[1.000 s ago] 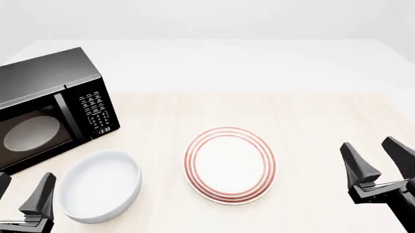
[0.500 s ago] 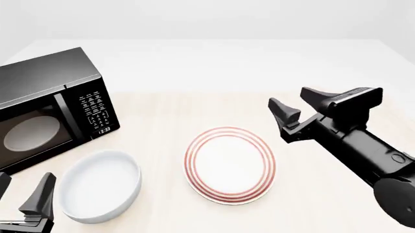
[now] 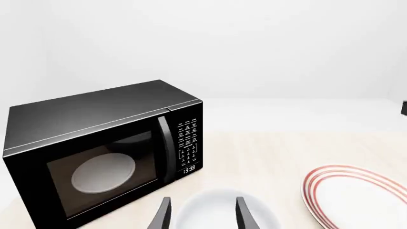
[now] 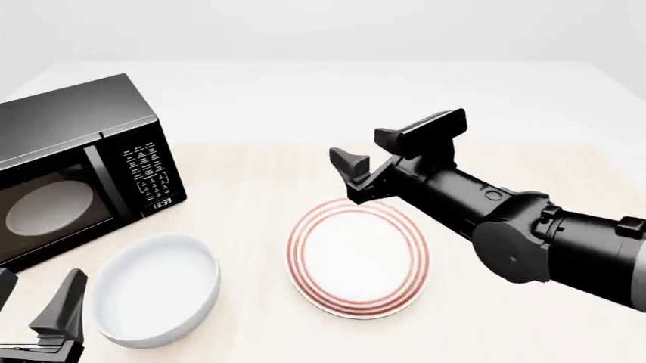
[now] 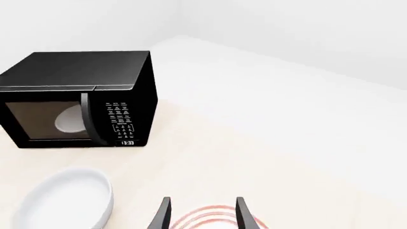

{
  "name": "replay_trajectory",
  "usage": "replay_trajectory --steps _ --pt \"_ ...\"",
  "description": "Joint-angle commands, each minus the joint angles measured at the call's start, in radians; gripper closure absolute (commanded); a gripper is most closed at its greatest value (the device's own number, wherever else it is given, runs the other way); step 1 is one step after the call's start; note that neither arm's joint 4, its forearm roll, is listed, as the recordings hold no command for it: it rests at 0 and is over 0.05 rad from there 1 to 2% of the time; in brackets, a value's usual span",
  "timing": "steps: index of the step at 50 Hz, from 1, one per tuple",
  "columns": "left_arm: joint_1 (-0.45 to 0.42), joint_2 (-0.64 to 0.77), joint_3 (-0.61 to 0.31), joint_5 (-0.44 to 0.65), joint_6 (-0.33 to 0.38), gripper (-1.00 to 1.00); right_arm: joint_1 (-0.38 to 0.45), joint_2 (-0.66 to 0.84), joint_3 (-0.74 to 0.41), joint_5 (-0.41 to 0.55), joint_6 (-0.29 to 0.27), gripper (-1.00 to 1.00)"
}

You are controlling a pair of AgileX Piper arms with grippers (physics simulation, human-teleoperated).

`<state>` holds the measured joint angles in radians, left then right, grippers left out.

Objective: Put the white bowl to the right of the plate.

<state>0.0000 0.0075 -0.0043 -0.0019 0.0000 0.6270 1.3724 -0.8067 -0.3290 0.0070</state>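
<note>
White bowl sits on the table left of the plate in the front view, so the move is not yet begun; the right gripper hangs above the plate's far rim, fingers spread, holding nothing. In the left wrist view, the left gripper is parted and empty just before the bowl, beside the microwave. In the right wrist view, the bowl lies well apart from the open fingers.

left tool: cut by front view's lower edge | white bowl: partly hidden in left wrist view
</note>
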Motion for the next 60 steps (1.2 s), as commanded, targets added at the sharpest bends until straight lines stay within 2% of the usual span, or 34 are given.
replay_trajectory --steps 1,23,60 --pt "0.000 0.000 0.000 0.000 0.000 -1.00 0.061 0.112 -0.093 0.025 0.007 -1.00" --pt "0.000 0.000 0.000 0.000 0.000 -1.00 0.213 0.294 -0.250 0.059 0.053 -1.00" --pt "0.000 0.000 0.000 0.000 0.000 -1.00 0.299 0.558 -0.493 0.193 0.067 -1.00"
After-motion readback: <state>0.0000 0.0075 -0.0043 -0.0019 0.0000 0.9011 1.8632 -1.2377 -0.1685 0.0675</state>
